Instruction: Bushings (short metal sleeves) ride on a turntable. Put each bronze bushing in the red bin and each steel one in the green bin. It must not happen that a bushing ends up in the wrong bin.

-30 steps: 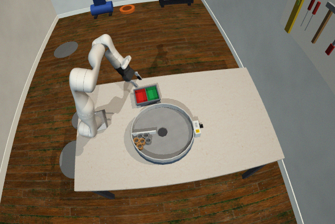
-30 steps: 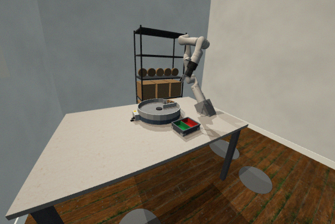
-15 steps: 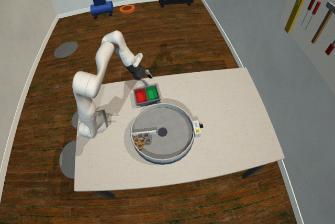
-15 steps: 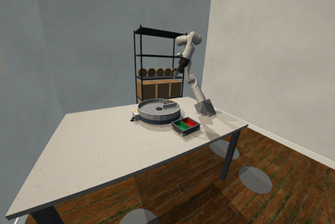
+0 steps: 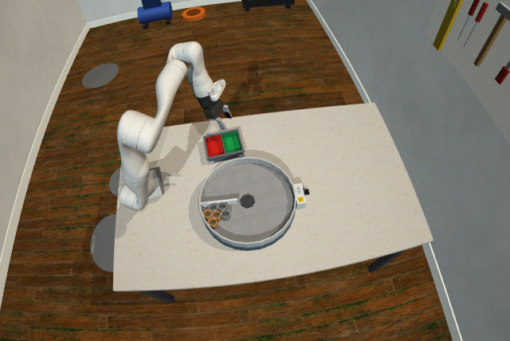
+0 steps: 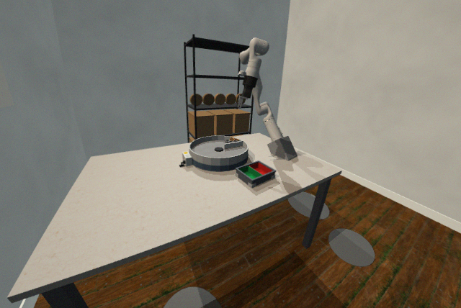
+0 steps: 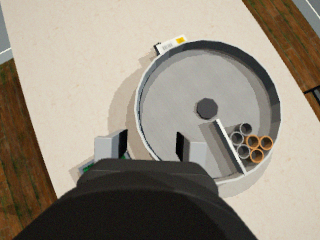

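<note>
The round grey turntable (image 5: 263,181) (image 6: 204,147) (image 7: 175,85) carries three bronze bushings (image 5: 212,226) (image 7: 256,161) and three steel bushings (image 5: 225,217) (image 7: 245,123). They stand upright in a tight cluster beside the white divider, near the rim; the bronze ones are nearer the rim in the wrist view. The red bin (image 5: 213,146) (image 6: 263,169) and green bin (image 5: 232,142) (image 6: 248,173) form one grey-rimmed tray and look empty. My gripper (image 5: 227,122) (image 6: 240,105) (image 7: 151,141) is open and empty, high above the table near the tray's side. It hides most of the tray in the wrist view.
The white divider (image 5: 219,201) (image 6: 233,145) (image 7: 231,146) runs from near the dark hub (image 5: 247,201) (image 7: 207,108) to the turntable's raised wall. A small white box (image 5: 300,201) (image 6: 186,157) (image 7: 171,46) with a yellow mark stands against the wall's outside.
</note>
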